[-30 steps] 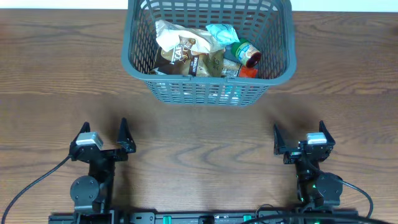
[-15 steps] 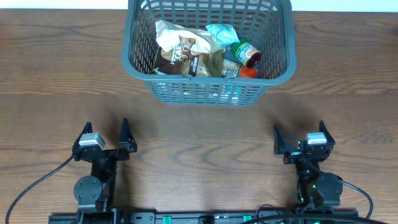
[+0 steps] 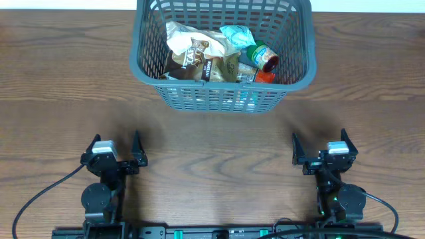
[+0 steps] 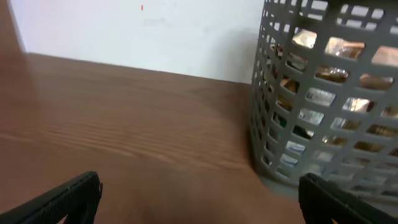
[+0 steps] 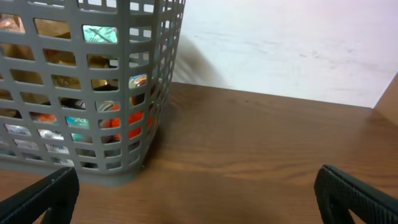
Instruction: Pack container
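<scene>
You will find the container [image 3: 219, 98] standing upright on the table [image 3: 212, 156] at its far edge, seen from the arms' side, roughly centred between them. Inside the container lie several items heaped together: a pale crinkled packet [image 3: 189, 41] toward its left side, a teal packet [image 3: 237, 34] toward its far right, a green-labelled jar [image 3: 262, 56] lying tilted against its right wall, an orange item [image 3: 265, 77] at its near right corner, and a dark packet [image 3: 212, 70] against its near wall. Your left claw [image 3: 115, 138] sits on the near side of the container, off its left corner and well apart from it, fingers spread wide with nothing between them. Your right claw [image 3: 319, 136] sits on the near side of the container, off its right corner and equally apart, also spread wide and carrying nothing. The left wrist view confirms this: the left claw [image 4: 199, 180] faces bare table, with the container [image 4: 323, 124] to its right and untouched. The right wrist view shows the right claw [image 5: 196, 171] with the container [image 5: 81, 93] to its left, orange and teal contents showing through the slots. Neither claw touches the container.
</scene>
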